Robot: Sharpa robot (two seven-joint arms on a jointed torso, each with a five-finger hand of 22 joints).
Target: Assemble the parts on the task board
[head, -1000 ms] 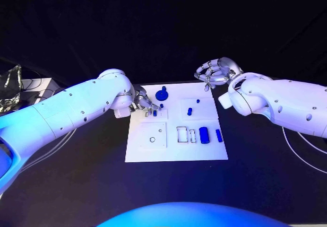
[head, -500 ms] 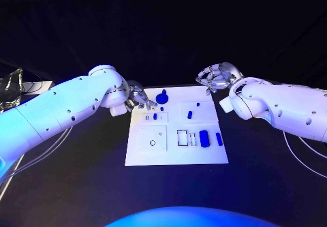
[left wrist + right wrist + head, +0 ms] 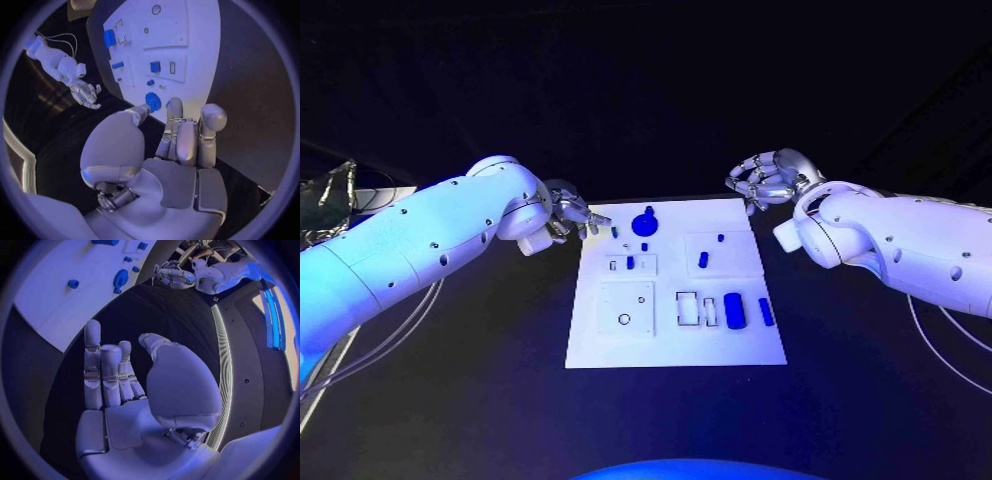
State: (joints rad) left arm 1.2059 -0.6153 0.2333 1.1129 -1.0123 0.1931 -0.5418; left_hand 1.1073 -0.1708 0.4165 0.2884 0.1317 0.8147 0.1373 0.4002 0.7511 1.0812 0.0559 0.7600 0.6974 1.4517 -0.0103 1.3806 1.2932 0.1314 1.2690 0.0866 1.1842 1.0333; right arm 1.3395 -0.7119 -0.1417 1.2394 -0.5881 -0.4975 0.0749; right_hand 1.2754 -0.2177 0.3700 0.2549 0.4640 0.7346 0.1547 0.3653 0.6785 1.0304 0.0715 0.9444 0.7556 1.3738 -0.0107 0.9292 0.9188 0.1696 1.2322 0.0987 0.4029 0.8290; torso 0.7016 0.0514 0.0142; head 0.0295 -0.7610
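Note:
The white task board (image 3: 669,345) lies mid-table. On it are a round blue knob (image 3: 645,224) near the far edge, small blue pieces (image 3: 704,259) in the middle, and a blue cylinder (image 3: 734,311) and a blue bar (image 3: 764,310) at the right. My left hand (image 3: 571,220) hovers just off the board's far left corner, fingers apart, holding nothing. My right hand (image 3: 769,178) hangs beyond the far right corner, also empty. The left wrist view shows the left hand's fingers (image 3: 187,135) stretched toward the knob (image 3: 152,102). The right wrist view shows straight, empty fingers (image 3: 103,375) and the board (image 3: 50,295).
Black table surrounds the board. A white frame slot (image 3: 687,308) and a small ring (image 3: 625,319) sit on the board's near half. Grey equipment and cables (image 3: 329,190) stand at the table's far left.
My left hand has drawn back from over the board's left side to just off its far left corner. The right hand has barely moved. The camera view has shifted slightly.

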